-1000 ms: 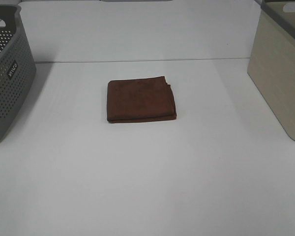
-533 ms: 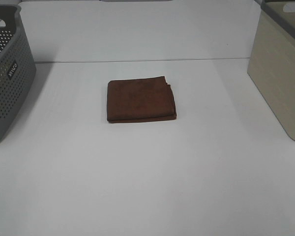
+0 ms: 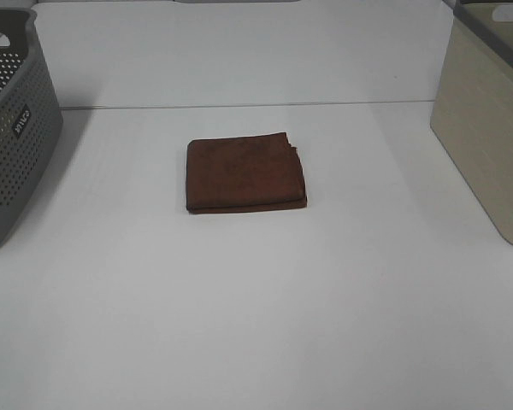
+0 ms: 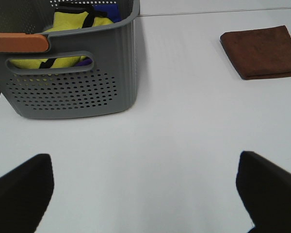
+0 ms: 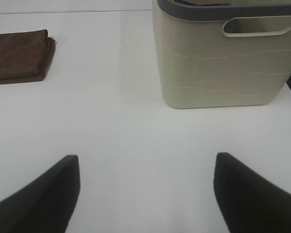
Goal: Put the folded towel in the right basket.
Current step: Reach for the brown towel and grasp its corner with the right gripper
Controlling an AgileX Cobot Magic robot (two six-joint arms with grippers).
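While the left gripper (image 4: 144, 167) and right gripper (image 5: 146, 162) are held spread apart, the folded brown towel (image 3: 245, 174) is seen flat at frame centre, well apart from the beige basket (image 3: 487, 145) at right.

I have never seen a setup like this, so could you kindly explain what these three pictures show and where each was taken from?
This is a robot with two arms, each ending in a gripper. One picture comes from a camera mounted high above a white table; neither arm shows in it. On the table lies a folded brown towel, with a grey perforated basket at the left and a beige basket at the right. The other two pictures come from cameras on the arms' wrists. The dark shapes at their edges are the fingers of the left gripper and the right gripper. Both are open and hold nothing. The left wrist view also shows yellow items inside the grey basket.
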